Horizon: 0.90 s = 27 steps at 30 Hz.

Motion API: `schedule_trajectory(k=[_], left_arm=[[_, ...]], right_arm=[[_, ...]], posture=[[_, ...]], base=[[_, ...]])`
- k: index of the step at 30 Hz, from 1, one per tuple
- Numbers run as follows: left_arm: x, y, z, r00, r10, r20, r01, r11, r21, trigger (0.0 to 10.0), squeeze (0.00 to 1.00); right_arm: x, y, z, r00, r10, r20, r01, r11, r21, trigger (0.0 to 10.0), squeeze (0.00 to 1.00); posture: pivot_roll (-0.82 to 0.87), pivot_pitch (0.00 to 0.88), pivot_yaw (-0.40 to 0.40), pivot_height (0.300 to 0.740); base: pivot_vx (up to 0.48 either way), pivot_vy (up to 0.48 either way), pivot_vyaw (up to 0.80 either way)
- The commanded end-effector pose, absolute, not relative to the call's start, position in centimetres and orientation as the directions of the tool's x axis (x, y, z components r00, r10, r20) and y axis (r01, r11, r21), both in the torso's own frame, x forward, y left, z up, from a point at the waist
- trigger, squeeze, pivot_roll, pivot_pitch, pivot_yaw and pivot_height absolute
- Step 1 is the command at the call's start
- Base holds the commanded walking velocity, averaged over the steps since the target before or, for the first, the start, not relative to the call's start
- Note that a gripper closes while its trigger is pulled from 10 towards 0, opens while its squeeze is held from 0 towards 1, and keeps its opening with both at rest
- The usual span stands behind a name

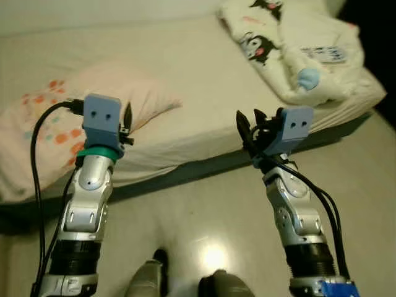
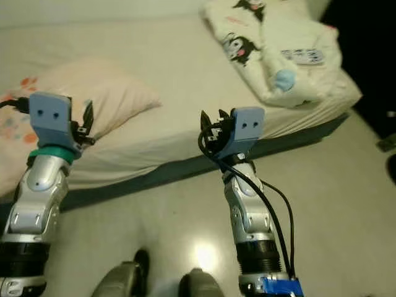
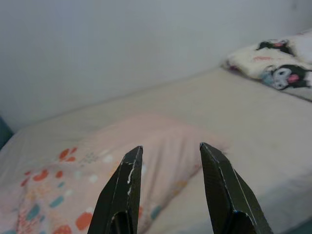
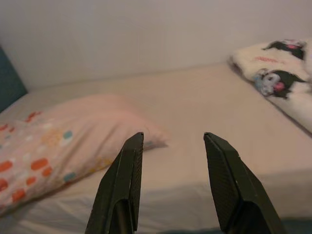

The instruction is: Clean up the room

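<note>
Bed [image 1: 185, 55] — pillow [image 1: 74, 105], folded blanket [image 1: 291, 49]

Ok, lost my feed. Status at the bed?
Left gripper open, over pillow. Right gripper open, at bed edge. Blanket bunched at far corner. Nothing blocking.
</note>
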<state>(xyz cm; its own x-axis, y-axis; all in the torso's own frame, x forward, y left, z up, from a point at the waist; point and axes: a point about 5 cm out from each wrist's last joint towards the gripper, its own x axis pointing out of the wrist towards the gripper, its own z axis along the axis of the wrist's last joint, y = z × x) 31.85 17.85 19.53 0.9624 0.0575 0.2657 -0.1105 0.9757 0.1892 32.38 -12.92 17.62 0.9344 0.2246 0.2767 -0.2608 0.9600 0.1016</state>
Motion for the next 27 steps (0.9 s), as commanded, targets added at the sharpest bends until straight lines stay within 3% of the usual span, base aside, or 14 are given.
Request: schedule_trajectory(k=[1,9,27], left_arm=[[31.77,17.60,19.18,0.967,0.049,0.250,-0.100,0.975,0.197,10.0,0.00],[31.82,17.66,19.15,0.967,0.052,0.250,-0.104,0.974,0.199,10.0,0.00],[31.80,17.71,19.11,0.969,0.051,0.243,-0.102,0.974,0.205,10.0,0.00]], right_arm=[[32.27,-13.31,17.16,0.941,0.211,0.265,-0.244,0.964,0.100,10.0,0.00],[32.36,-13.16,17.10,0.940,0.219,0.263,-0.250,0.964,0.090,10.0,0.00],[32.47,-12.98,16.93,0.938,0.231,0.257,-0.259,0.963,0.078,10.0,0.00]], posture=[[-0.01,0.106,-0.010,0.740],[-0.01,0.104,-0.010,0.740],[-0.01,0.098,-0.014,0.740]], base=[[-0.285,0.000,0.00],[-0.277,0.000,0.12],[0.000,0.000,0.79]])
